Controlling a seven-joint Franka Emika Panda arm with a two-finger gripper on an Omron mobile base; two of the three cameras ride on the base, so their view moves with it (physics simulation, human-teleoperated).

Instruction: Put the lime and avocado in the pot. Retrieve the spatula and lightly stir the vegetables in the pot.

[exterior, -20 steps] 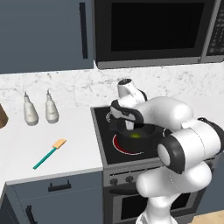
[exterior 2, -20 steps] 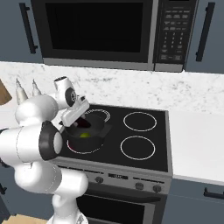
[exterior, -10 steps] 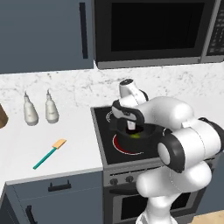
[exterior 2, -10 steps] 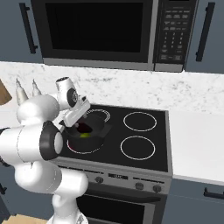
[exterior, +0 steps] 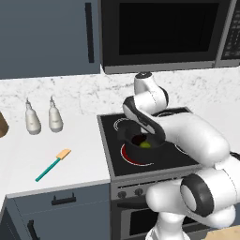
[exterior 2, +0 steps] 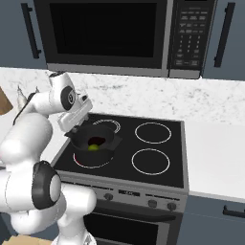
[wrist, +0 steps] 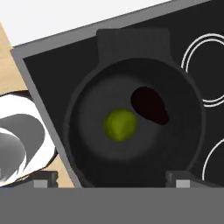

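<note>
A white robot arm leans over the black glass stove (exterior: pixel 117 164) set into the pale tabletop (exterior: pixel 70 150), its two-finger gripper (wrist: pixel 111 178) poised directly above the low, wide dark grey round pot (wrist: pixel 83 100) on the stove's front-left burner. In the hand view the gripper's two tips sit far apart at the frame's bottom corners, spread wide and holding nothing. Inside the pot, the dark, nearly black egg-shaped avocado (wrist: pixel 150 105) lies just beside the small round yellow-green lime (wrist: pixel 120 124), the two close enough that contact cannot be ruled out. With both fruits apparently in the pot, the step in hand looks to be fetching the slim spatula (exterior: pixel 50 165) with its long teal handle and tan-orange square blade, which lies flat on the tabletop near its front edge, well left of the stove. Done well, that means lifting clear of the pot rim before swinging left, aligning the jaws across the thin handle near its middle, and coming down low, since the utensil lies flat.
</note>
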